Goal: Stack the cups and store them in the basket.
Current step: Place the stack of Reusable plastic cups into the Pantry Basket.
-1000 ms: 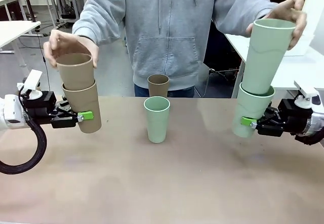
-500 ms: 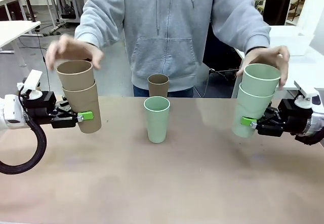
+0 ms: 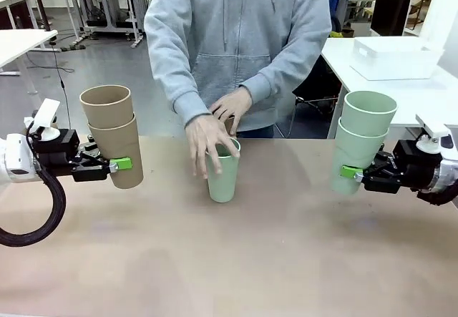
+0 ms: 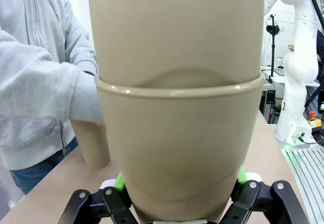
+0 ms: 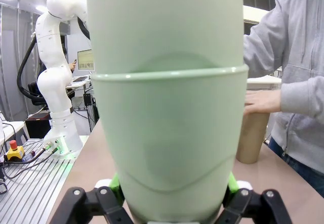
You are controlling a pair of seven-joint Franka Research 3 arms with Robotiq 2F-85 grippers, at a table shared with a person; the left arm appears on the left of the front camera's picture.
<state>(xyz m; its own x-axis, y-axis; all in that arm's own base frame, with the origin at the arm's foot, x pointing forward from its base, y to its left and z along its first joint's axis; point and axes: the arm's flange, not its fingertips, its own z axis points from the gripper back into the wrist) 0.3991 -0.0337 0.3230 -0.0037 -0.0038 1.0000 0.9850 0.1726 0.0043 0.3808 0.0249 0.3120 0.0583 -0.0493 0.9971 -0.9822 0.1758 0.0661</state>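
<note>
Both of the person's hands have been taken off the two held stacks and brought to the table's middle; stacks and grippers are unchanged. Near edge of the table (image 3: 229, 274): bare, with open room across the whole front. Left edge: the left gripper (image 3: 122, 164) is closed sideways on the lower tan cup (image 3: 123, 149), low on its wall, with a green pad pressed on either side. The upper tan cup (image 3: 106, 107) is nested in it, upright. Right edge: the right gripper (image 3: 348, 172) is clamped likewise on the lower green cup (image 3: 356, 149), with the upper green cup (image 3: 368, 115) nested inside. Middle: a single green cup (image 3: 223, 177) is stood upright, its rim covered by one hand (image 3: 206, 139). Just behind it, a single tan cup (image 5: 251, 133) is touched on top by the other hand (image 3: 230, 106). Wide free gaps are left between the middle cups and each stack. Far right: the basket (image 3: 395, 58) is seen on a separate white table (image 3: 429, 91).
</note>
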